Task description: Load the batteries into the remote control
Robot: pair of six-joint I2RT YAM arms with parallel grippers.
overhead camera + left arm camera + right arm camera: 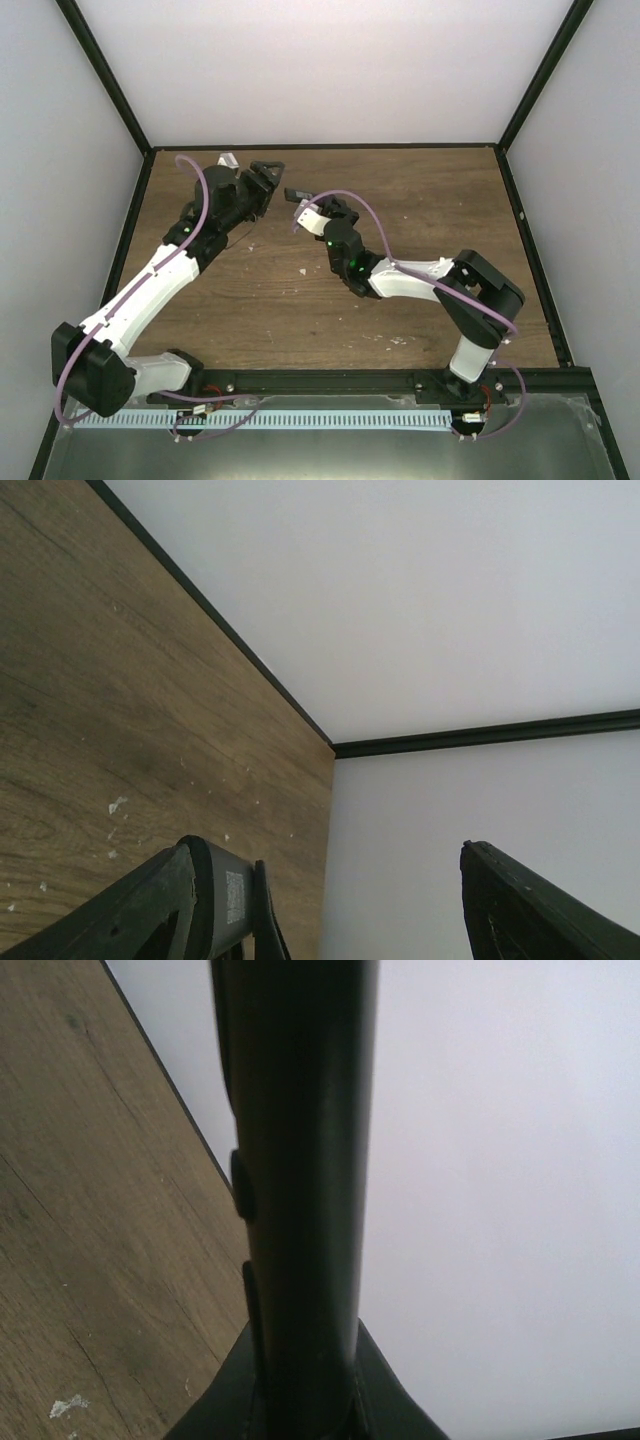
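The remote control (pixel 300 1160), clamped in the narrow right gripper (pixel 300 1405) at the top view's upper centre, faces the wide, empty left gripper (pixel 263 187), so the next move is probably to hand the remote over to the left gripper; the batteries are out of sight.

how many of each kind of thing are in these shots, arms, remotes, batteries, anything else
robot arms: 2, left arm, right arm
remote control: 1, in the right end effector
batteries: 0 in view
total: 3
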